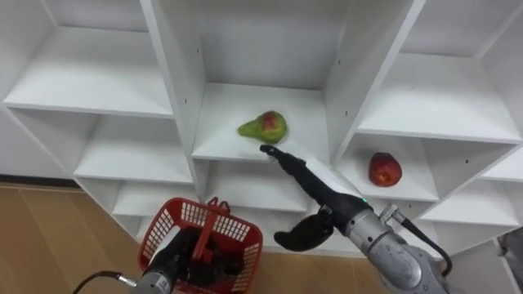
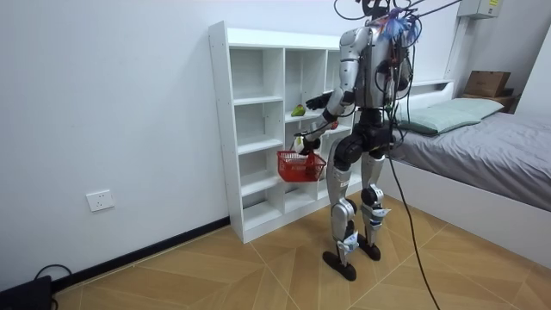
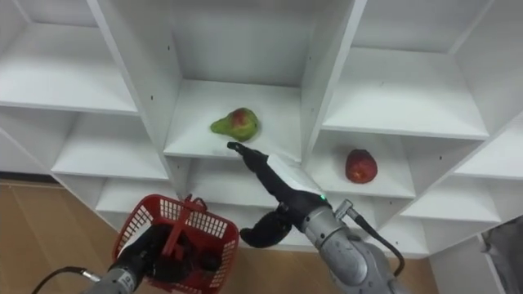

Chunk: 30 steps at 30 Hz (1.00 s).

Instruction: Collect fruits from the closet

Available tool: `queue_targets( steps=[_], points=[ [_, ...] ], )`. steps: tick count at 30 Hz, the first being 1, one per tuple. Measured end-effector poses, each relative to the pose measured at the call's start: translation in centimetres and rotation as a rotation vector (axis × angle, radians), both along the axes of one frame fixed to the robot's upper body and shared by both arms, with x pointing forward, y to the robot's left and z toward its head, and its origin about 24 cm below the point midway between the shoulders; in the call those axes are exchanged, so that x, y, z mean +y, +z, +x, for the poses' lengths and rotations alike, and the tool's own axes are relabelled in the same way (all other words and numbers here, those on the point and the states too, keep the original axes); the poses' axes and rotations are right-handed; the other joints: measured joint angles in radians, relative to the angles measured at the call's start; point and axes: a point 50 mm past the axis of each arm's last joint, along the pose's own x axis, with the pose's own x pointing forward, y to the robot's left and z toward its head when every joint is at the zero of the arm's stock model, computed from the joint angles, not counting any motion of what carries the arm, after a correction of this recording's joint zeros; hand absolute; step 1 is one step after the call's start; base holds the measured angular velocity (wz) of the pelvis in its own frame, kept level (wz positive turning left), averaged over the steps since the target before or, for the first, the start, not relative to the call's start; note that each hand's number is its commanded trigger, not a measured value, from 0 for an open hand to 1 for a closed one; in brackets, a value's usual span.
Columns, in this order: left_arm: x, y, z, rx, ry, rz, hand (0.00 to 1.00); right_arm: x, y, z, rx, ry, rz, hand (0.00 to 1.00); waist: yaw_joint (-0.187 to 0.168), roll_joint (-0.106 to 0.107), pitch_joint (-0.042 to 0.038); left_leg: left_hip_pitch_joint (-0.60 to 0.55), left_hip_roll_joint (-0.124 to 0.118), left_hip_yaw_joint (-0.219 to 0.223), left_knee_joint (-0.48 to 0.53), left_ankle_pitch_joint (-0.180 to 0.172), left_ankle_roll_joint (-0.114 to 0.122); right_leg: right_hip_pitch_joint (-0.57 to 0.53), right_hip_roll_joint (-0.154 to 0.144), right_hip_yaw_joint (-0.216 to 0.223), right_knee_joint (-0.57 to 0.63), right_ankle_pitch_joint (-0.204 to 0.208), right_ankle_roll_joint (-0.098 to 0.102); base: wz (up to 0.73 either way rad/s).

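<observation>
Green with a red blush, the pear (image 1: 265,126) lies in the middle compartment of the white closet (image 1: 176,49); a red apple (image 1: 385,169) sits one compartment to the right, a shelf lower. The right hand (image 1: 309,181) reaches in with fingers straight and together, tips just short of the pear, while the left hand (image 1: 189,251) is curled round the handle of the red basket (image 1: 184,216), held low before the shelves.

Right hand (image 1: 323,198) outstretched near pear (image 1: 265,126); left hand (image 1: 194,247) grips basket (image 1: 167,222).

One pear (image 1: 264,126), one apple (image 1: 385,169), one red basket (image 1: 239,233), one shelf unit (image 1: 173,65).
</observation>
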Motion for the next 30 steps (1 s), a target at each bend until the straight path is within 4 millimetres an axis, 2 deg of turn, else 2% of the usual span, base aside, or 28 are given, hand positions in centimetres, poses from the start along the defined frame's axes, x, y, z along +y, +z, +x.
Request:
queue_targets(
  steps=[1,5,8,12,19,23,27,30],
  points=[
    [0.1,0.0,0.0,0.001,0.005,0.000,1.00,0.0,0.3,0.0,-0.012,0.000,0.005,0.00,0.004,-0.002,0.0008,0.002,0.000,0.003,-0.001,0.000,0.000,0.001,0.000,0.003,0.000,0.000,0.000,-0.09],
    [0.6,-0.1,-0.3,0.004,0.030,0.003,1.00,0.3,1.4,0.1,-0.071,-0.008,0.033,0.00,0.013,-0.017,-0.0050,0.003,-0.001,0.002,0.000,0.000,0.000,0.006,0.000,0.005,-0.005,0.000,0.000,0.01],
    [0.7,-0.2,-0.6,0.006,0.045,0.012,1.00,0.3,1.5,0.2,-0.081,-0.014,0.038,0.00,0.014,-0.016,-0.0045,0.006,-0.002,-0.003,-0.001,0.000,0.000,0.012,0.001,0.004,-0.008,0.000,0.001,0.04],
    [0.7,-0.2,-0.6,0.007,0.046,0.013,1.00,0.2,1.5,0.2,-0.085,-0.019,0.039,0.00,0.014,-0.010,0.0000,0.005,-0.001,-0.011,-0.003,0.000,0.000,0.013,0.002,-0.002,-0.008,0.000,0.001,0.03],
    [1.3,-0.3,-0.7,0.023,0.110,0.012,1.00,-1.1,2.2,0.9,-0.122,-0.087,0.045,0.00,0.022,-0.016,-0.0020,0.004,-0.002,-0.016,-0.004,0.000,0.000,0.015,0.001,-0.010,-0.009,0.000,0.001,0.01],
    [1.7,-0.1,-0.5,0.010,0.138,0.024,1.00,-1.9,3.1,1.7,-0.172,-0.133,0.047,0.00,0.031,-0.036,-0.0018,0.006,-0.002,-0.023,-0.002,0.000,0.000,0.022,0.000,-0.022,-0.012,0.000,0.001,0.05],
    [2.0,0.0,-0.5,0.005,0.156,0.028,1.00,-2.0,3.9,2.4,-0.218,-0.150,0.057,0.00,0.043,-0.065,0.0051,0.003,-0.003,-0.034,0.002,0.000,0.000,0.027,0.000,-0.033,-0.013,0.000,0.001,0.08],
    [2.2,0.0,-0.4,0.003,0.162,0.028,1.00,-1.9,4.6,2.9,-0.249,-0.147,0.063,0.00,0.051,-0.072,0.0051,-0.003,-0.004,-0.042,0.009,-0.001,-0.001,0.027,-0.001,-0.043,-0.013,0.000,0.001,0.09]
  ],
)
